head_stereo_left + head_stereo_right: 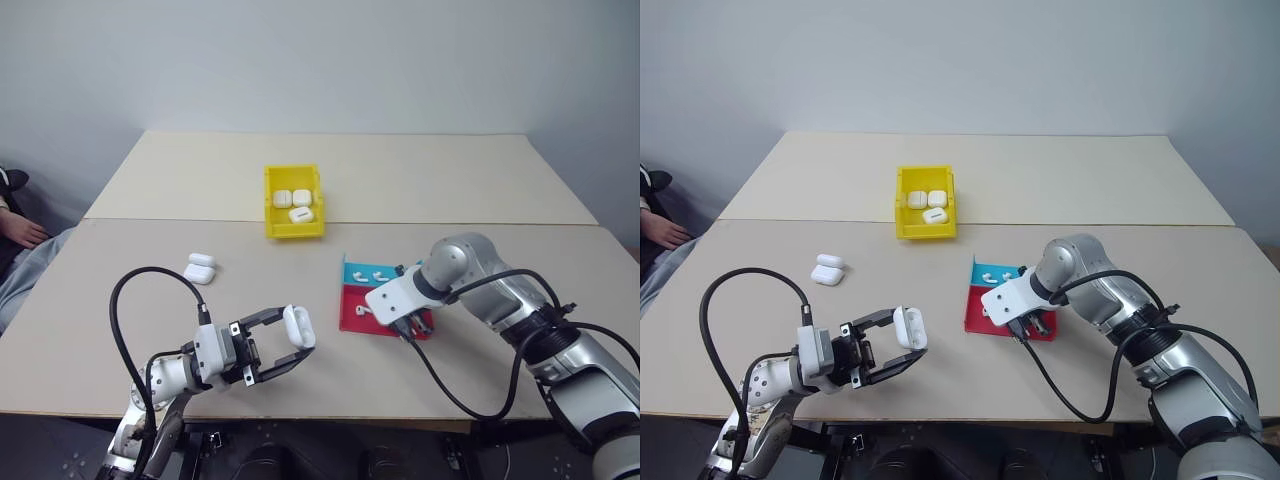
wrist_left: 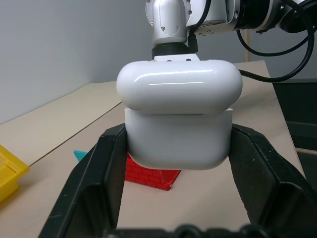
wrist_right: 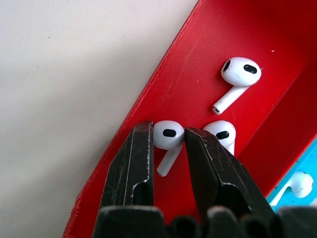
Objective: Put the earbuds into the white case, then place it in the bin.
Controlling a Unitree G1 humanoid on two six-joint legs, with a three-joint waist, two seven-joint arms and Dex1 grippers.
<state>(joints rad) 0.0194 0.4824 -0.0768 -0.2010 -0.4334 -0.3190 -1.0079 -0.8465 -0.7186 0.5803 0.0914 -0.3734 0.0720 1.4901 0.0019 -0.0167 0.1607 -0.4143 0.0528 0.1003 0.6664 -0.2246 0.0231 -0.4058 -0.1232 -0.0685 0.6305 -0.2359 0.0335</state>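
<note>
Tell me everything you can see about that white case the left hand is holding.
The white case is a glossy, rounded plastic pebble with a seam between lid and body; the lid is wide open. It sits upright, gripped on both sides by the left hand's two black fingers, held above the table near its front edge. Nothing else touches it.

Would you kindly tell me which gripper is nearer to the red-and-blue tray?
Right. The right gripper is down in the tray, closing on an earbud; the left gripper holds the white case off to its left.
</note>
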